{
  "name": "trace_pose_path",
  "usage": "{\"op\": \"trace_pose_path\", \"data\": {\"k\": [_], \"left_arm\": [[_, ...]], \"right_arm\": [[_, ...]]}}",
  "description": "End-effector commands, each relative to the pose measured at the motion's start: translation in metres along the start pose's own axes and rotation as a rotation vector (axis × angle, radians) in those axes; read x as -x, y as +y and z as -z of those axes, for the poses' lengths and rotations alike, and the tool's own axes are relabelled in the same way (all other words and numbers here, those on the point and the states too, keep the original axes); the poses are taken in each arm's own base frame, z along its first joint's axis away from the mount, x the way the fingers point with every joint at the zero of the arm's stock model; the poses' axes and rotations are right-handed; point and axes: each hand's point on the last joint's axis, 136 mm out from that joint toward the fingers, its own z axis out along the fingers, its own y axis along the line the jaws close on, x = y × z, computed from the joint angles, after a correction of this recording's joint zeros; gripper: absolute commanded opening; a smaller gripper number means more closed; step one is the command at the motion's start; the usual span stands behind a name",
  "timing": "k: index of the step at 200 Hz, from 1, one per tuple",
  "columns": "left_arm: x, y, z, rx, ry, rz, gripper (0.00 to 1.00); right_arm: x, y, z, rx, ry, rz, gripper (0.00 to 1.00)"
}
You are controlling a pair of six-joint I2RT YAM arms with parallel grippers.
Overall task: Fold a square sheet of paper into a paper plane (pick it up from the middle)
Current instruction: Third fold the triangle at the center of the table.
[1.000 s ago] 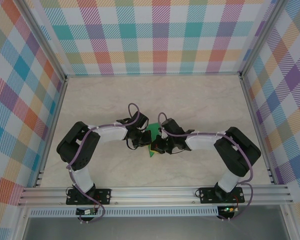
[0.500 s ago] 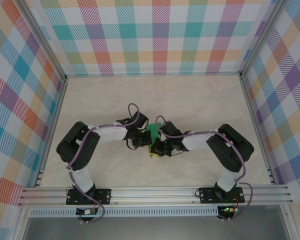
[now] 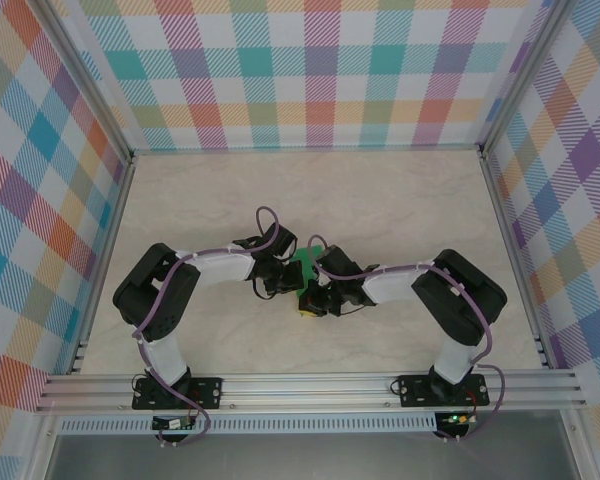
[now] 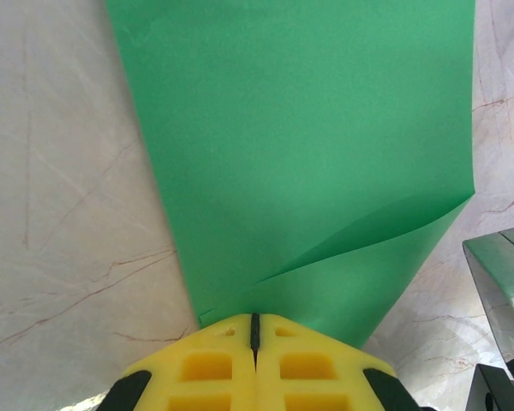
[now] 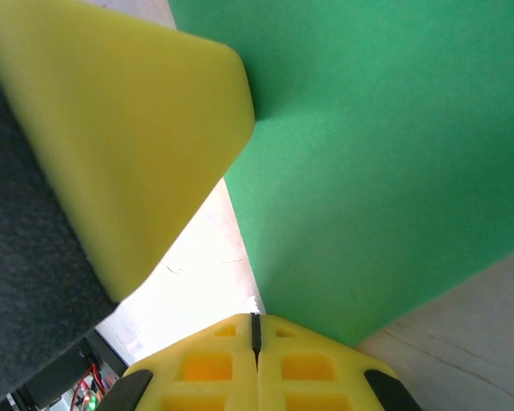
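Green, matte: one square sheet of paper (image 3: pixel 304 268), folded into layers, at the centre of the table (image 3: pixel 400 200), long axis roughly 12 to 6 o'clock seen from above. Two grippers: left gripper (image 4: pixel 254 319) at its 9 o'clock, right gripper (image 5: pixel 256 319) at 5 o'clock, each with fingers pressed together, pinching the sheet's edge.

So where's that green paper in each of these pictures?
Top external: the green paper lies mid-table between the two arms' tips.
Left wrist: green paper upper middle, narrowing down to the shut left gripper.
Right wrist: green paper upper right, its lower edge meeting the shut right gripper.
Shared landmark: the pale marbled table around it.
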Motion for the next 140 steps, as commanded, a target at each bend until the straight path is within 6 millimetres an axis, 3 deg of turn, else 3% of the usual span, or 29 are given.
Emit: {"op": "trace_pose_path", "data": {"k": [1, 31, 63, 110, 140], "left_arm": [[-0.037, 0.076, -0.013, 0.286, 0.100, 0.069, 0.00], [-0.037, 0.076, -0.013, 0.287, 0.098, 0.067, 0.00], [-0.037, 0.075, -0.013, 0.284, 0.098, 0.065, 0.00], [-0.036, 0.075, -0.012, 0.288, 0.095, 0.062, 0.00], [-0.036, 0.076, -0.012, 0.293, 0.094, 0.060, 0.00]], "right_arm": [[-0.004, -0.014, 0.003, -0.086, 0.003, 0.027, 0.00], [0.018, 0.009, 0.026, -0.042, -0.100, 0.085, 0.00], [0.028, -0.001, 0.017, -0.068, -0.091, 0.070, 0.00], [0.018, -0.030, 0.001, -0.114, -0.045, 0.010, 0.00], [0.029, -0.010, 0.018, -0.065, -0.092, 0.034, 0.00]]}}
